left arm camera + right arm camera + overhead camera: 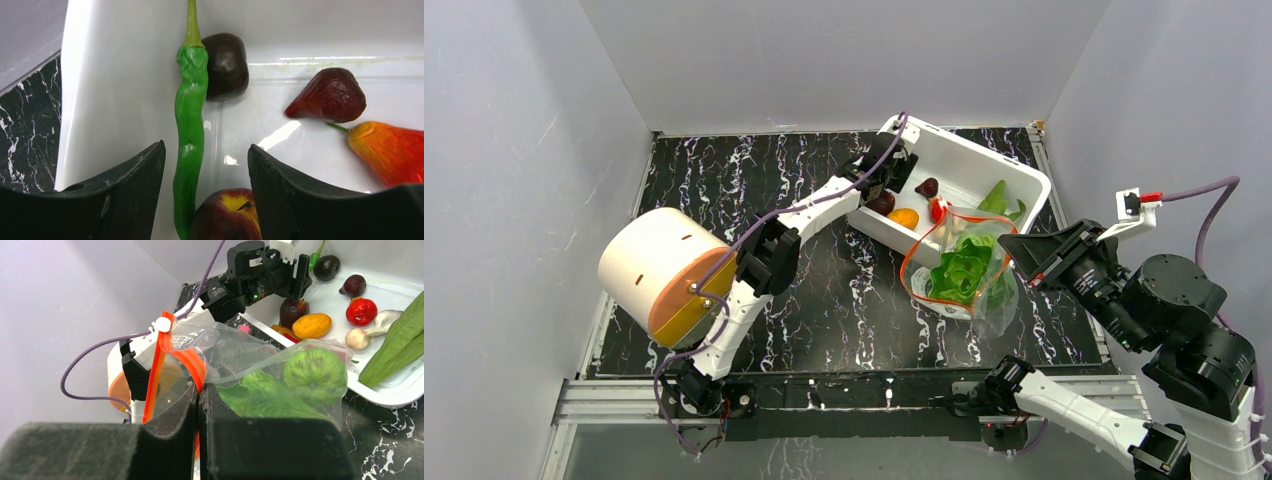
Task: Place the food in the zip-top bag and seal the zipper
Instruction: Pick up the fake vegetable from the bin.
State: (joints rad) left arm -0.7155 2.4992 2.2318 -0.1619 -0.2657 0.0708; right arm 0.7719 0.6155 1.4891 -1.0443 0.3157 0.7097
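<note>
Left gripper (206, 150) is down in the white tub (984, 165) with its jaws wide and nothing gripped. A long green pod (190, 115) runs up between them, with a red apple-looking piece (227, 217) just below. Right gripper (200, 387) is pinched tight on the clear bag (225, 347), right at its orange zipper (155, 375), by the tub's near wall. Cabbage (260, 395) and green ball (312, 370) are inside the bag; red pepper, garlic (357, 338) and orange piece (395, 150) sit in the tub

Left arm (809, 212) stretched forward, left hand (206, 149) spread, right hand (200, 390) clamped closed.
</note>
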